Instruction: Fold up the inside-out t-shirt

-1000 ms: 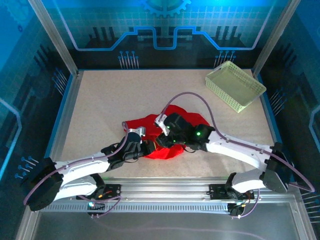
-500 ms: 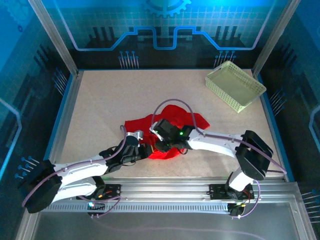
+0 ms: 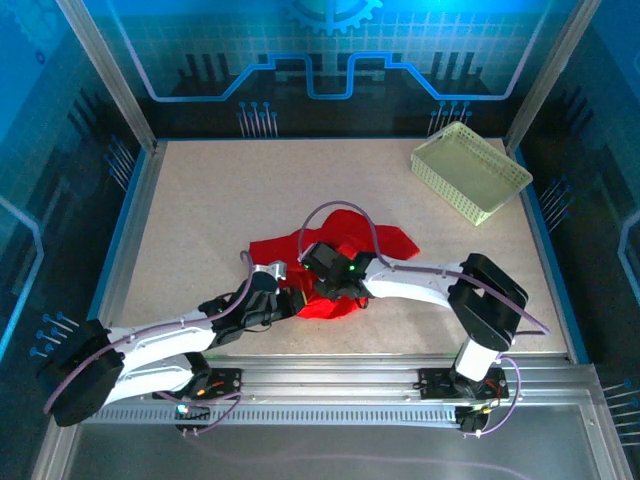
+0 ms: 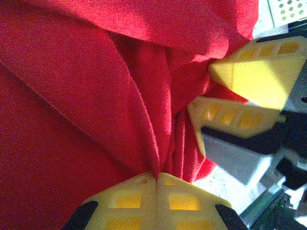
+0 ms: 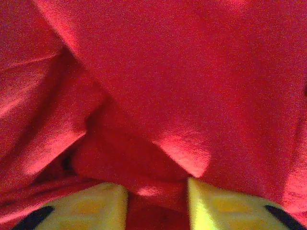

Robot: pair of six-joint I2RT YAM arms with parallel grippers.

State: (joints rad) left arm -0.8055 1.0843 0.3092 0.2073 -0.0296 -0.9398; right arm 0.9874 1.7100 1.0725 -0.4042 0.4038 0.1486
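On the counter (image 3: pixel 220 200), centre-near: one inside-out t-shirt (image 3: pixel 385 240), bright red, soft cloth, lay crumpled in a loose heap between the two arms. Well apart at the far right corner: one pale yellow-green lattice basket (image 3: pixel 470 170).

Left fingers (image 3: pixel 292 300): at the heap's near-left edge; from the left wrist camera, the tips (image 4: pixel 165 184) were pressed together, pinching a ridge of red cloth.

Right fingers (image 3: pixel 318 292): buried in the heap just beside the left ones; from the right wrist camera, they (image 5: pixel 192 189) stood narrowly apart with a fold of cloth bunched in the gap. Whether that fold was clamped could not be told.
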